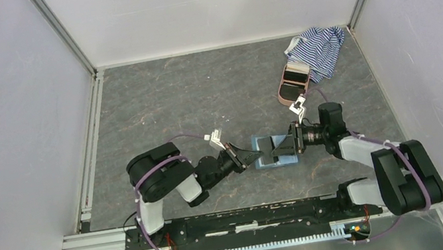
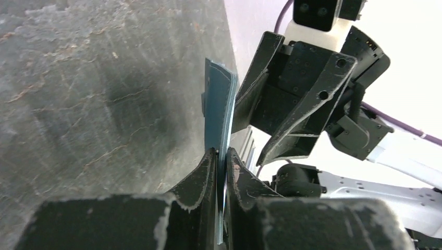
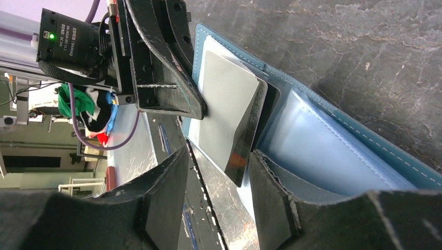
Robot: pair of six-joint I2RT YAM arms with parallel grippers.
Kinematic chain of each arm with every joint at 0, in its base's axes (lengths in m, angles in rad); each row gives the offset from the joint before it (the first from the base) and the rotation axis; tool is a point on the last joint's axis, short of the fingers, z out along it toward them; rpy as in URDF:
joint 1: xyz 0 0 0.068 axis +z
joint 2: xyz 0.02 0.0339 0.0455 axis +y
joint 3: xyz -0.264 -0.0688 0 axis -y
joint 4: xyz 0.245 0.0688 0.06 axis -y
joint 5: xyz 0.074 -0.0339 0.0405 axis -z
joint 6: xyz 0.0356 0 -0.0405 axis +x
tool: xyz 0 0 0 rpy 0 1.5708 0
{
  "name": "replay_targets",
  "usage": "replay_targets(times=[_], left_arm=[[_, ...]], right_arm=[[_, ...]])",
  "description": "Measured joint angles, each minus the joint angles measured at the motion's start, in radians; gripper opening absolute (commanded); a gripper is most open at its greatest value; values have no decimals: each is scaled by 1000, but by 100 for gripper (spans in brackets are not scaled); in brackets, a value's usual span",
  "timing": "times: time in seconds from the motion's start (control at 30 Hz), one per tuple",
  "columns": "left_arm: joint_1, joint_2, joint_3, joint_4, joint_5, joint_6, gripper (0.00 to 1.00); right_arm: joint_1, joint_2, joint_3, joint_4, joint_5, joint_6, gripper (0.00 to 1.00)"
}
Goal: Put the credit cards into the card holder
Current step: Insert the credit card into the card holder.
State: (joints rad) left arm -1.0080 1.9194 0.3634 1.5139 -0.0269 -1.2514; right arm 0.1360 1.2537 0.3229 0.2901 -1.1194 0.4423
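The left hand (image 2: pixel 221 153) is pinching the card holder's (image 3: pixel 375 140) edge. The right hand (image 3: pixel 219 172), spread, is straddling a grey credit card (image 3: pixel 229 99) lying lengthwise toward the left hand.

Left fingers (image 2: pixel 199 183) pinched, right fingers (image 3: pixel 162 197) apart

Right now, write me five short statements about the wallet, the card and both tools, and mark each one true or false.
1. The teal-blue folding card holder lies open on the grey stone-patterned table. True.
2. The left tool is pinched on the card holder's edge. True.
3. The pink oval case sits beside the left arm's base. False: it lies far right, against the blue-white striped cloth.
4. The dark grey plastic card is fully inside a pocket. False: most of its face shows.
5. The right tool has its fingers apart. True.
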Motion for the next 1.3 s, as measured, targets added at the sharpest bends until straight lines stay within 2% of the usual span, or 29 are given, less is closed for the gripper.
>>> replay_targets(times=[0.33, 0.53, 0.6, 0.77, 1.0, 1.3], left_arm=[[-4, 122, 36, -1, 2, -5, 17], [-4, 143, 36, 2, -3, -25, 38], [-4, 150, 35, 6, -6, -35, 41], [-4, 162, 27, 7, -10, -53, 41], [-4, 172, 13, 8, -17, -61, 36], [-4, 185, 13, 10, -17, -79, 37]], right_arm=[[3, 150, 3, -43, 39, -104, 58], [19, 169, 19, -104, 76, -172, 62], [21, 169, 24, -116, 85, -187, 62], [27, 184, 37, -132, 87, -202, 62], [43, 203, 48, -131, 86, -201, 63], [84, 209, 49, -105, 80, -163, 60]])
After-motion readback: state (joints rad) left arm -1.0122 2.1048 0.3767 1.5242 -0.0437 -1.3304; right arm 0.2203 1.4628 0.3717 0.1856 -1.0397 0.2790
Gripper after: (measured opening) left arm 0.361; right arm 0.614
